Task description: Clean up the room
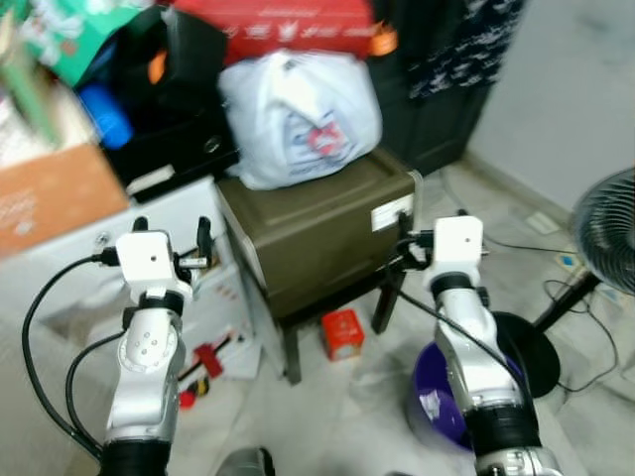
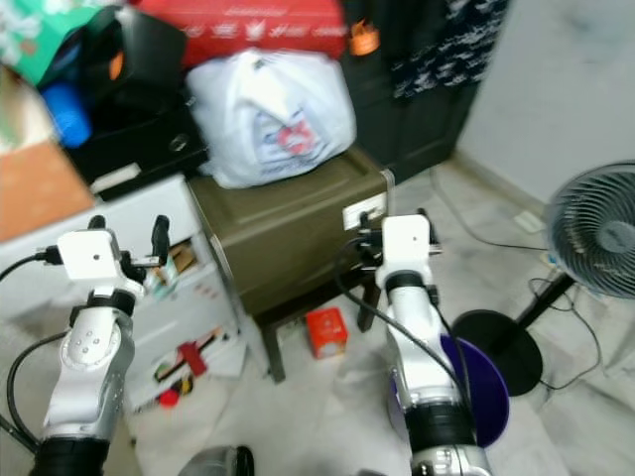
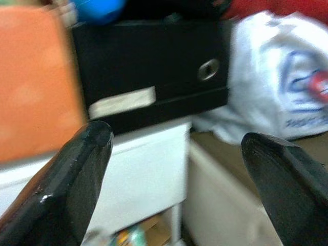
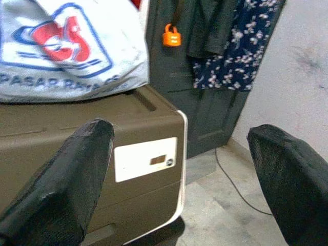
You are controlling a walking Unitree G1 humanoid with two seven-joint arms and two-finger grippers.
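olive-brown cabinet [image 1: 317, 233], white bag [image 1: 298, 114], purple basin [image 1: 437, 402]

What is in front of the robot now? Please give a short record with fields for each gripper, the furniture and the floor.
left gripper: raised, fingers open, holding nothing, facing the black case
right gripper: raised, fingers open, holding nothing, facing the brown cabinet
on the cabinet: white plastic bag
left of the cabinet: white shelf unit
floor: small red box under the cabinet, purple basin by the right arm, standing fan at far right
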